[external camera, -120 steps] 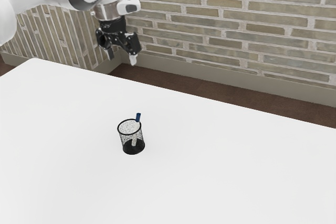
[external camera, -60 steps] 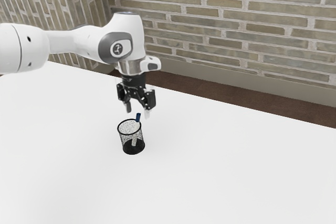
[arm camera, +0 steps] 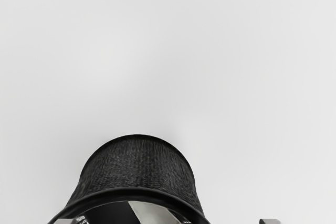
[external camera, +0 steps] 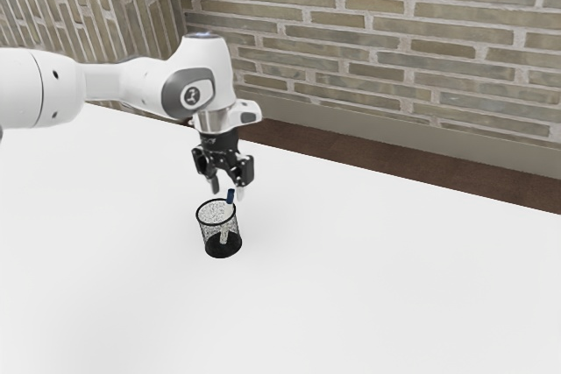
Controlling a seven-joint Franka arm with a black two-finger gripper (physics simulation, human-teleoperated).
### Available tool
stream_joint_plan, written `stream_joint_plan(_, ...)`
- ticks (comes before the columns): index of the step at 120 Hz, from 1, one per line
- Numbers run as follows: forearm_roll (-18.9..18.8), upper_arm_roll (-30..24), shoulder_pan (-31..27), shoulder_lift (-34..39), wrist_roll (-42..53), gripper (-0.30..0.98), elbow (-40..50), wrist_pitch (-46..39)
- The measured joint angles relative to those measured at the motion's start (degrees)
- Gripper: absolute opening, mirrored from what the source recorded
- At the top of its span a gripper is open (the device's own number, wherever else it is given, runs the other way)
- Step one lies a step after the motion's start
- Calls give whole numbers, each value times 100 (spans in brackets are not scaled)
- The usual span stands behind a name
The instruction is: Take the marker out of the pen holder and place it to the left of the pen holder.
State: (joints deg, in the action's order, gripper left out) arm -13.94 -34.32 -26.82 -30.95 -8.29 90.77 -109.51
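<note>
With the exterior view read as a clock face, its six o'clock side is filled out by a smooth white tabletop (external camera: 394,286). Toward one o'clock, a brick wall (external camera: 394,41) of tan-grey courses and pale mortar is edged below by a beige baseboard (external camera: 394,124); between baseboard and tabletop, dark brown flooring (external camera: 394,155) is seen. Toward ten o'clock, a second brick wall (external camera: 96,6) is met at a corner.

Black wire-mesh pen holder (external camera: 219,232) on a smooth, matt white tabletop (external camera: 377,278).

Bright, diffuse light — tabletop (external camera: 394,295) nearly white, shadows faint.
</note>
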Motion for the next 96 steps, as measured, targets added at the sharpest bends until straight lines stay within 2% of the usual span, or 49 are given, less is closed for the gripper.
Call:
stream_joint_plan(27,-93,123,0,-178,-14,39,-149,-58)
stream_joint_plan(96,-325,128,0,-198,-37,2,-242,78)
